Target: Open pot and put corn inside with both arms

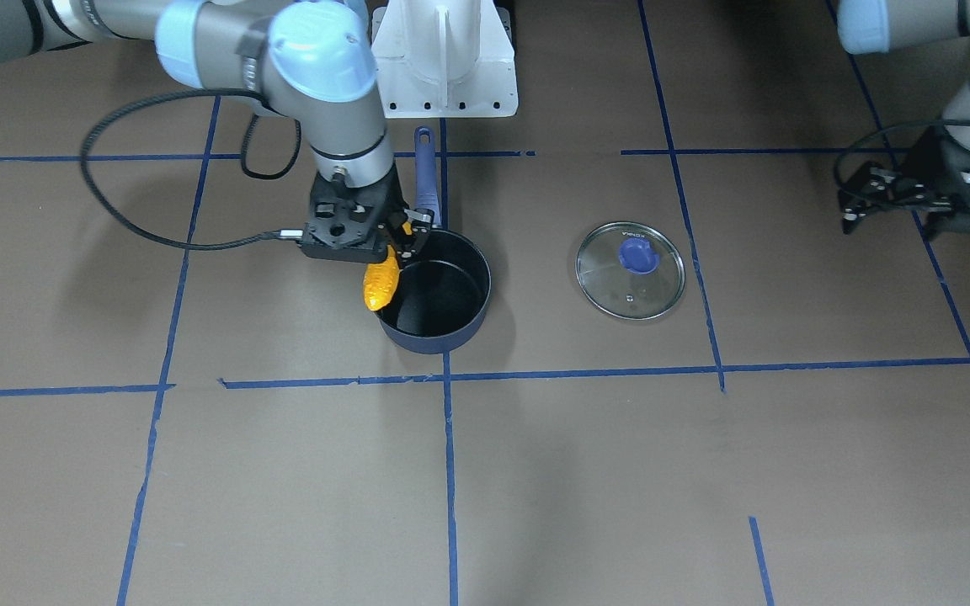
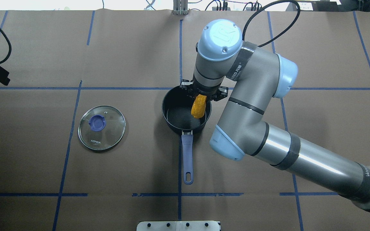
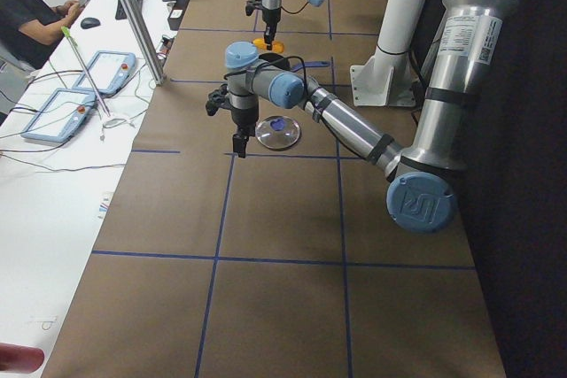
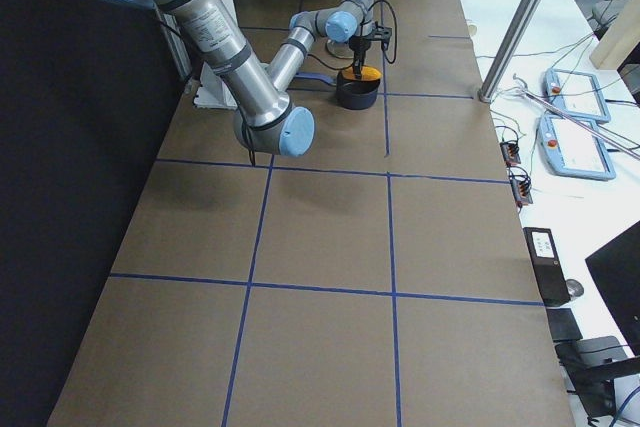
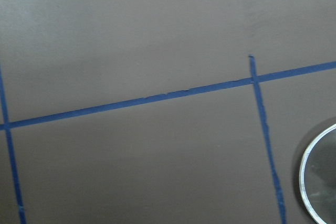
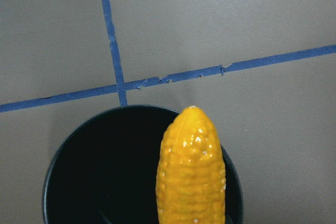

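Brown paper-covered tabletop [image 1: 535, 471]. Small dark navy pot [image 1: 439, 341], long purple handle: uncovered, mid-tabletop; rigid. Round glass lid [image 1: 630, 270], purple knob: flat on tabletop, well apart from pot. Orange-yellow bumpy toy corn [image 2: 198, 107]: held roughly level over pot's mouth, near rim; likely light, stiff, glossy, maybe slippery; best pinched across middle. Clamped around corn's middle: right end effector [image 2: 201, 96]. Off to side, open or closed cannot tell: left end effector [image 1: 860, 202].

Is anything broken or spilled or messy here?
Nothing looks broken or spilled. The glass lid lies flat, apart from the open pot, and the right gripper holds the corn roughly level over it.
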Robot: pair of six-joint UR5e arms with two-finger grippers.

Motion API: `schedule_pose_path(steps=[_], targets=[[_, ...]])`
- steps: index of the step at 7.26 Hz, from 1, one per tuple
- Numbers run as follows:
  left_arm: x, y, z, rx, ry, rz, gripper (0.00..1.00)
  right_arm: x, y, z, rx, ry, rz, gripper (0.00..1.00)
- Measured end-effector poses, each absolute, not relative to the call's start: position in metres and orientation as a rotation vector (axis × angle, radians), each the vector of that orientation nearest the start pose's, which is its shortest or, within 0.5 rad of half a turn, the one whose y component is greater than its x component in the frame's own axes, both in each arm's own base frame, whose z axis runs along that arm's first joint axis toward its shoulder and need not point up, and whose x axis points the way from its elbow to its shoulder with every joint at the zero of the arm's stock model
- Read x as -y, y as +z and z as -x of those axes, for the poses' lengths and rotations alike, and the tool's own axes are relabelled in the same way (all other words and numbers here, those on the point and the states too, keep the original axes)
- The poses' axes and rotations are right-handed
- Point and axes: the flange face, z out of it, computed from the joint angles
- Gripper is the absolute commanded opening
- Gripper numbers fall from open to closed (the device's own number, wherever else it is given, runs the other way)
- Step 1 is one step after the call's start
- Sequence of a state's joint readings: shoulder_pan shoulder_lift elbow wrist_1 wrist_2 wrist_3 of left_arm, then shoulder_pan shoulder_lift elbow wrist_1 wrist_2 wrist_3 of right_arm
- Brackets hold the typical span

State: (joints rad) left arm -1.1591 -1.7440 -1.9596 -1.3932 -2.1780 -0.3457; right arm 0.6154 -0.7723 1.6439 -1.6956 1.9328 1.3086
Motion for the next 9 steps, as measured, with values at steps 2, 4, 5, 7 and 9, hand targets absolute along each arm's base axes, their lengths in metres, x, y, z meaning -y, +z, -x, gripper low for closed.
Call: schedule_pose_path(steps=[2, 4, 5, 7, 9], targets=[[0.517, 0.416, -0.136, -0.701, 0.189, -0.119, 1.00, 0.476, 0.158, 0.530, 0.798, 0.186, 0.000, 0.06], [0.515, 0.421, -0.135, -0.700, 0.191, -0.113, 1.00, 0.476, 0.159, 0.542, 0.820, 0.177, -0.015, 0.68], [0.514, 0.425, -0.134, -0.698, 0.194, -0.110, 1.00, 0.479, 0.162, 0.547, 0.838, 0.176, -0.023, 0.99], [0.513, 0.430, -0.129, -0.694, 0.202, -0.110, 1.00, 0.481, 0.164, 0.552, 0.850, 0.179, -0.025, 0.99], [0.513, 0.435, -0.124, -0.689, 0.204, -0.109, 1.00, 0.480, 0.162, 0.549, 0.858, 0.178, -0.026, 0.99]])
